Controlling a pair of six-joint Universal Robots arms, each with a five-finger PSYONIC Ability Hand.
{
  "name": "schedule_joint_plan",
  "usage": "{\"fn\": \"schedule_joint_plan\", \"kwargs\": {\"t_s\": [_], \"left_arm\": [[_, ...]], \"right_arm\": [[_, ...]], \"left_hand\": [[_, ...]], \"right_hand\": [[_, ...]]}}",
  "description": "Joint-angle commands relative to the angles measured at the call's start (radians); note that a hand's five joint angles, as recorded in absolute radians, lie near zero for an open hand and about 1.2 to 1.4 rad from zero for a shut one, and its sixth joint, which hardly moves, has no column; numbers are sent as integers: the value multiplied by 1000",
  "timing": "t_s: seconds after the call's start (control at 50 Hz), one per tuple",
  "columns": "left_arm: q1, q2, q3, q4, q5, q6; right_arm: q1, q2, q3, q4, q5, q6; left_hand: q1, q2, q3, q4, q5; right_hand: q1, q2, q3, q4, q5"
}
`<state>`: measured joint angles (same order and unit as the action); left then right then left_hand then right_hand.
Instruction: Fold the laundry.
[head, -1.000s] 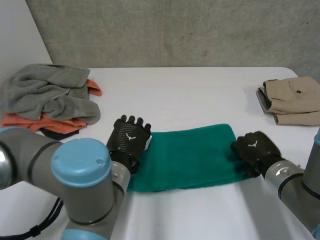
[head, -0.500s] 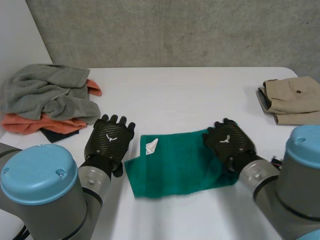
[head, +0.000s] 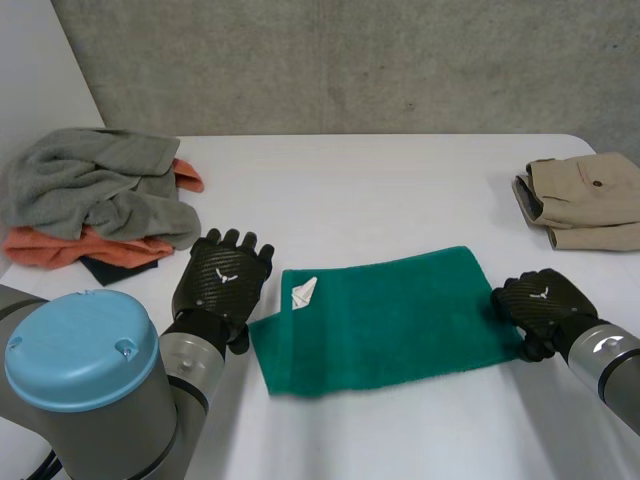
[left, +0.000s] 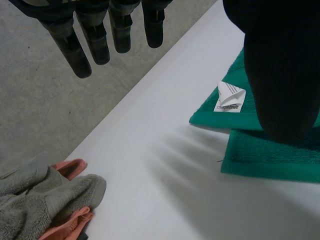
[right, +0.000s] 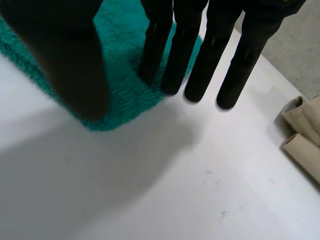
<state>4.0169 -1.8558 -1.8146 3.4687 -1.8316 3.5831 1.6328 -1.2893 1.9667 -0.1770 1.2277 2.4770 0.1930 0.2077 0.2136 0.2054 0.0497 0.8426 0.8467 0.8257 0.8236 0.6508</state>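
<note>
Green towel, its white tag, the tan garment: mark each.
green towel (head: 390, 320), head view, middle of the cloth
white tag (left: 229, 97), left wrist view, centre of label
tan garment (head: 590, 200), head view, top fold

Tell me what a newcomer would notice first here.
The green towel lies on the white table, a white label at its corner, with the open left hand beside one end and the half-closed right hand at the other. A grey and orange laundry heap sits far left, a folded beige garment far right.
</note>
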Motion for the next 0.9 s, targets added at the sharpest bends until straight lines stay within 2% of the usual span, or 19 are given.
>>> {"fn": "schedule_joint_plan", "kwargs": {"t_s": [0.02, 0.22, 0.38, 0.46, 0.48, 0.56, 0.62, 0.64, 0.68, 0.76, 0.8, 0.84, 0.86, 0.9], "left_arm": [[-3, 4, 0, 0, -2, 0], [7, 41, -6, 0, -5, 0], [36, 96, -11, -5, -6, 0], [57, 121, -22, -5, -5, 0], [59, 124, -25, -5, -3, -1], [62, 129, -29, -5, -3, 0], [66, 129, -34, -5, 0, -1], [70, 129, -34, -5, 2, -1], [76, 129, -29, -2, 3, 0], [83, 125, -5, 7, 6, 2], [80, 118, 14, 12, 6, 2], [71, 113, 53, 17, 6, 0], [64, 101, 79, 21, 14, -4], [39, 61, 128, 33, 43, -24]], "right_arm": [[-4, 65, -15, -18, -13, 32], [42, -39, -91, -32, -4, 143], [349, -51, -238, -36, -11, 178], [507, 14, -288, -36, -20, 191], [566, 74, -313, -36, -22, 191], [668, 181, -360, -29, -20, 194], [691, 206, -368, -38, -20, 197], [691, 209, -374, -38, -11, 204], [693, 205, -377, -39, -11, 220], [681, 177, -367, -68, -5, 321], [639, 98, -353, -71, -2, 400], [605, 49, -335, -75, 3, 451], [551, 0, -315, -75, 12, 539], [507, -27, -304, -70, 27, 606]], "left_hand": [[6, -9, -15, -7, -25], [6, -9, -15, -7, -25], [6, -9, -15, -7, -25], [6, -9, -15, -7, -25], [6, -9, -15, -7, -25], [6, -9, -15, -7, -25], [3, -12, -18, -9, -28], [3, -12, -18, -10, -28], [3, -12, -18, -10, -28], [3, -12, -18, -10, -28], [3, -12, -18, -10, -28], [3, -12, -18, -10, -28], [3, -12, -18, -10, -28], [3, -12, -18, -10, -28]], "right_hand": [[554, 550, 571, 573, 571], [554, 550, 571, 573, 571], [554, 550, 571, 573, 571], [554, 550, 571, 573, 571], [554, 550, 571, 573, 571], [554, 550, 571, 573, 571], [554, 550, 571, 573, 571], [470, 466, 487, 489, 488], [-13, -17, 4, 6, 5], [-357, -361, -340, -338, -340], [-545, -549, -528, -526, -528], [-549, -553, -532, -530, -532], [-549, -553, -532, -530, -532], [-549, -553, -532, -530, -532]]}}
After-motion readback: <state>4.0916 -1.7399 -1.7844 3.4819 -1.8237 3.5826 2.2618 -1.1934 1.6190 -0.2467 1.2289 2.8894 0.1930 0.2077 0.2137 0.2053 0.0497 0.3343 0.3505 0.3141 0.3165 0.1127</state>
